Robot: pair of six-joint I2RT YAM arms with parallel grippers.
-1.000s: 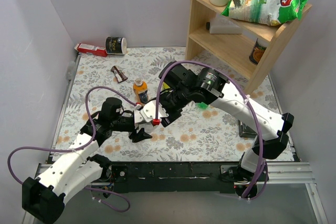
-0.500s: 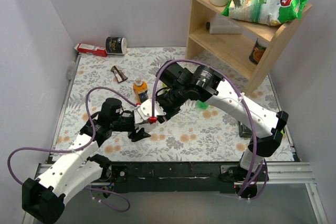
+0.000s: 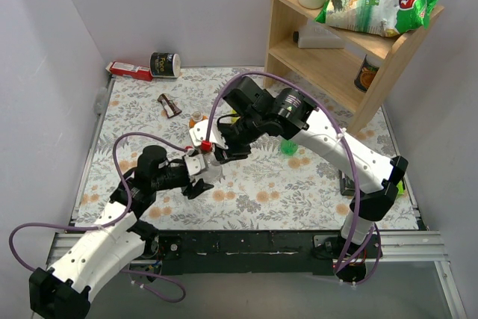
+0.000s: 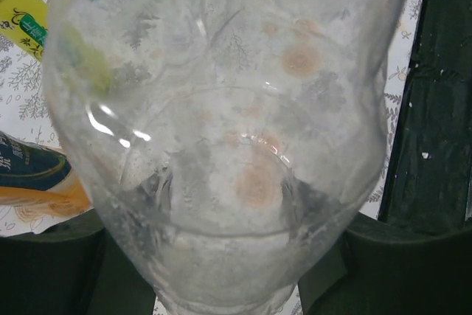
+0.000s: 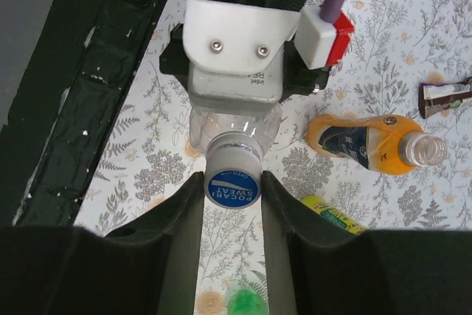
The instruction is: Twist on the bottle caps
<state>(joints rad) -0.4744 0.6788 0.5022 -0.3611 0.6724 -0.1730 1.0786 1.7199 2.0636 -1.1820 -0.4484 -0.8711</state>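
as right fingers (image 5: pixel 175 245) pinch its cap (image 5: pixel 233 184), left fingers (image 4: pixel 402 267) clamp the bottle (image 4: pixel 221 145), neck outward.

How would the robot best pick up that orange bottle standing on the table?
Probably grip the orange bottle across its wide middle, coming in from the side. It stands upright on the table, uncapped, so the mouth faces upward and the neck is narrow.

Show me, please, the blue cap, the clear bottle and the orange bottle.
blue cap (image 5: pixel 233 186), right wrist view, middle of its printed top.
clear bottle (image 4: pixel 236 145), left wrist view, its see-through wall.
orange bottle (image 5: pixel 385 151), right wrist view, its body beside the label.
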